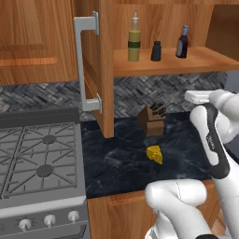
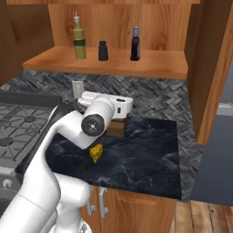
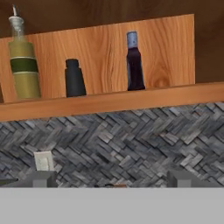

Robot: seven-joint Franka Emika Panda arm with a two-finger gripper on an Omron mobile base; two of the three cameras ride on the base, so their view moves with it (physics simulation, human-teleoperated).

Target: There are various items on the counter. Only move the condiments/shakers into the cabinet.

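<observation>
In the upper part of the left base view, the cabinet [image 1: 168,63] stands open, and all three condiments are upright on its wooden shelf. The tall yellow-olive bottle [image 1: 134,42] is at the left, the small black shaker [image 1: 156,51] is in the middle, and the dark-purple bottle [image 1: 182,43] is at the right. They stand apart from each other in one row. The cabinet door [image 1: 100,65] with its long grey handle [image 1: 84,65] hangs open toward the left of the frame.

Below, on the dark marbled counter [image 1: 121,158], the knife block [image 1: 153,119] stands near the back wall, and the yellow cheese wedge [image 1: 155,154] lies in front of it, near the middle of the frame. The grey stove [image 1: 39,158] fills the lower left.

In the hand view, the two finger tips [image 3: 43,178] show at the bottom, far to the left and far to the right, so the gripper [image 3: 111,180] is spread wide with nothing between them. The shelf with the three containers is above, in the upper half of this frame. A small pale plate at the lower left is perhaps a wall outlet [image 3: 43,161]; the view is too coarse to be sure.
</observation>
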